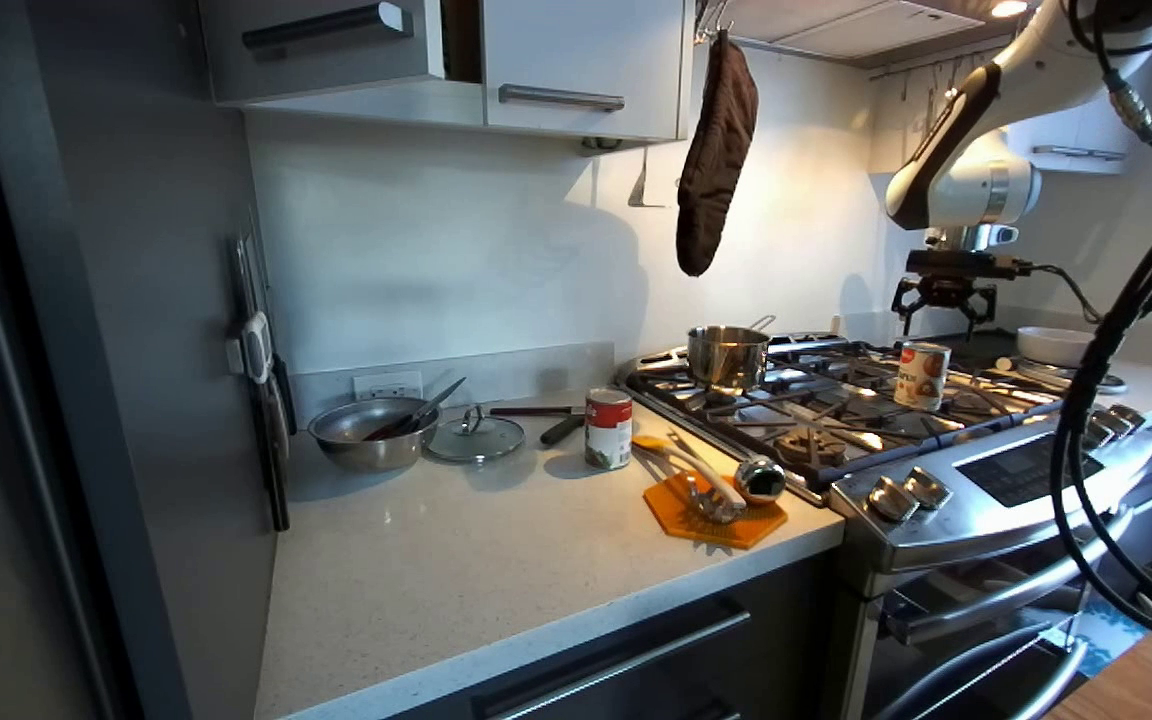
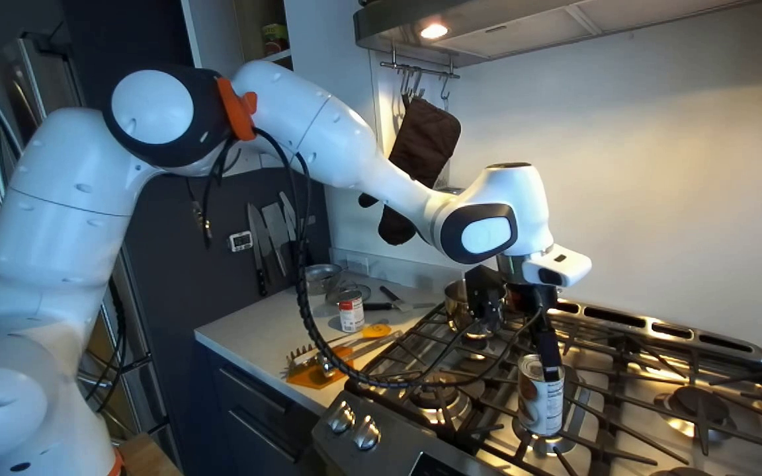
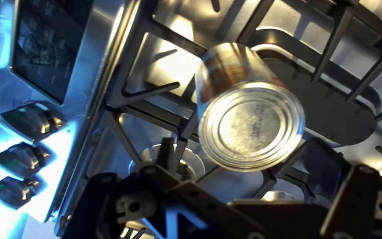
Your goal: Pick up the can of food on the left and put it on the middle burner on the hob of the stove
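The can of food (image 1: 922, 377), with a whitish label and red-orange marks, stands upright on the hob (image 1: 836, 402) of the stove (image 1: 881, 530). It also shows in an exterior view (image 2: 540, 403). In the wrist view its metal lid (image 3: 252, 127) faces the camera. The dark oval middle burner (image 3: 330, 106) lies under the grate bars beside and partly behind the can. My gripper (image 1: 939, 325) is open and empty just above the can. In the wrist view its fingers are spread wider than the lid. In an exterior view one finger overlaps the can's top edge.
A second can (image 1: 608, 430) with a red band stands on the counter (image 1: 456, 560). A steel pot (image 1: 726, 358) sits on the hob. An orange trivet (image 1: 666, 510) with utensils, a steel bowl (image 1: 366, 440) and a glass lid (image 1: 476, 440) are on the counter. Black cables (image 1: 1071, 470) hang from the arm.
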Controlling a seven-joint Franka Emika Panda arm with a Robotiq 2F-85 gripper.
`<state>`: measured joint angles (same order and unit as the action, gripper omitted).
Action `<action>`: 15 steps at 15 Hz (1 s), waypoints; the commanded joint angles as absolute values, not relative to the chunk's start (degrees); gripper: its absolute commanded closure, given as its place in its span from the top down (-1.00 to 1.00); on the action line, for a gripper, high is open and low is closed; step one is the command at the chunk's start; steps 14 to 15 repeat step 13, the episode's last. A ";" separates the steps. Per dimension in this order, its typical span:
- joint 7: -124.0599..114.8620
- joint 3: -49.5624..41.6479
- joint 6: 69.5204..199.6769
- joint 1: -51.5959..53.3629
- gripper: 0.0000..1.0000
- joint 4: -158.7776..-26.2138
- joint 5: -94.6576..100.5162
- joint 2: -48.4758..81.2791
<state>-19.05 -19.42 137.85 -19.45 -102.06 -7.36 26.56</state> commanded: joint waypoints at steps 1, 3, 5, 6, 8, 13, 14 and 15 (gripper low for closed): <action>-10.59 -21.60 134.72 -19.18 1.00 -113.79 -0.13 14.96; -6.46 -22.43 137.24 -18.84 1.00 -119.34 4.81 9.67; -1.81 -22.60 138.23 -19.22 1.00 -125.16 8.96 3.54; 0.87 -22.34 139.28 -19.63 1.00 -127.99 9.92 0.79; 6.26 -22.21 139.53 -20.20 1.00 -133.86 12.14 -5.16; 5.07 -21.77 137.39 -20.30 1.00 -130.17 10.78 -2.88; 5.07 -21.77 137.39 -20.30 1.00 -130.17 10.78 -2.88; 5.07 -21.77 137.39 -20.30 1.00 -130.17 10.78 -2.88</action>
